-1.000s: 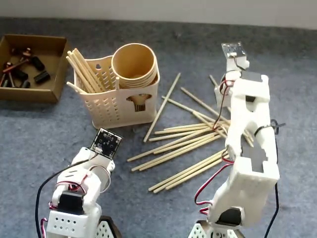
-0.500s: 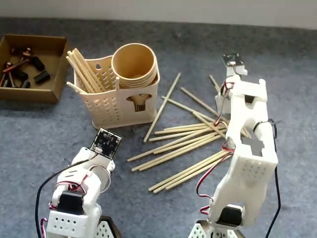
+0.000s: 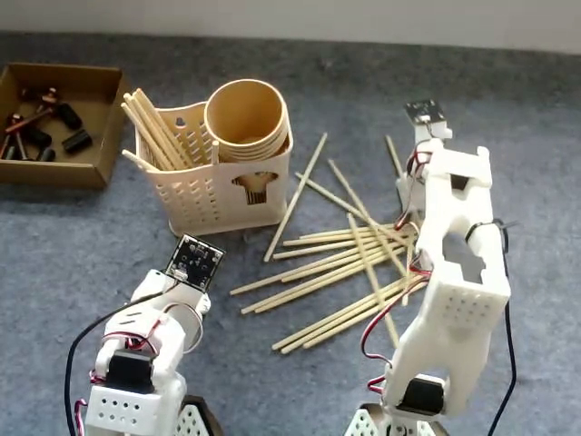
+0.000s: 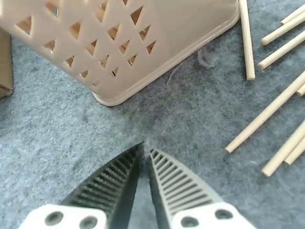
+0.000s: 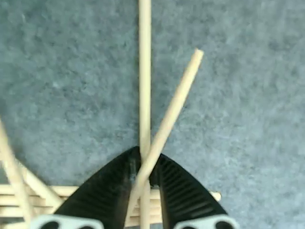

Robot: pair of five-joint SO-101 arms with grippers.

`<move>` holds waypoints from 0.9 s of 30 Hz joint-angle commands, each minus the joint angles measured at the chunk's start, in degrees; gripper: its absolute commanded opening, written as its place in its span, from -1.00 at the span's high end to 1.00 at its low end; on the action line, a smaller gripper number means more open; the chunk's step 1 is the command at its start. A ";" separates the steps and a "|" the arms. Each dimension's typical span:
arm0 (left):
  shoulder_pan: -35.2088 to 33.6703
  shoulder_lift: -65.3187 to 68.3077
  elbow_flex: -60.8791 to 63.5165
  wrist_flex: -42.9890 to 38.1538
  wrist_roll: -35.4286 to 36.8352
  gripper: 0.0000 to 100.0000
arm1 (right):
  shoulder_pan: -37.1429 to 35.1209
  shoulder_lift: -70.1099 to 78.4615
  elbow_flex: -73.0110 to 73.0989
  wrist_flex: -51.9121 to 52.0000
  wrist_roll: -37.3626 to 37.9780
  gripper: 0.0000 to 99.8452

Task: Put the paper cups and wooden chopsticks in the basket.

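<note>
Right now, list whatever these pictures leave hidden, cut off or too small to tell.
Cups: how many are stacked; in the high view the basket wall covers their lower parts.
Chopstick in the right gripper: its near end, covered by the fingers and cut off by the right wrist view's edge.
Box: the dark parts inside, too small to name in the high view.

Grey carpeted table (image 3: 91, 245) under a perforated basket (image 3: 218, 195), scattered wooden chopsticks (image 3: 327, 270) and a cardboard box (image 3: 54, 174).
</note>
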 commanded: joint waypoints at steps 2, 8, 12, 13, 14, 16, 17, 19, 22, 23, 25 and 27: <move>-0.57 -0.57 0.66 -1.23 -0.44 0.97 | 0.84 -5.49 -1.36 5.49 0.79 0.99; -0.57 -0.57 0.66 -1.23 -0.44 0.97 | 0.66 -9.98 -1.36 11.65 0.88 0.99; -0.57 -0.57 0.66 -1.23 -0.44 0.97 | 0.75 -10.51 -1.27 14.90 0.88 0.99; -0.57 -0.57 0.66 -1.23 -0.44 0.97 | 0.75 -10.51 -1.27 15.60 0.88 0.99; -0.57 -0.57 0.66 -1.23 -0.44 0.97 | 0.75 -10.51 -1.27 16.40 0.88 0.99; -0.57 -0.57 0.66 -1.23 -0.44 0.97 | 0.57 -10.51 -1.27 17.98 0.97 0.99; -0.57 -0.57 0.66 -1.23 -0.44 0.97 | 0.48 -10.51 -1.27 18.59 0.97 0.99; -0.57 -0.57 0.66 -1.23 -0.44 0.97 | -0.13 -10.51 -1.27 19.03 0.97 0.99; -0.57 -0.57 0.66 -1.23 -0.44 0.97 | -1.19 -10.33 -1.01 20.18 0.79 0.90; -0.57 -0.57 0.66 -1.23 -0.44 0.97 | -1.63 -10.33 -1.01 20.79 0.70 0.84; -0.57 -0.57 0.66 -1.23 -0.44 0.97 | -2.15 -10.33 -1.01 21.49 0.70 0.75; -0.57 -0.57 0.66 -1.23 -0.44 0.97 | -2.33 -10.33 -1.01 21.14 0.70 0.75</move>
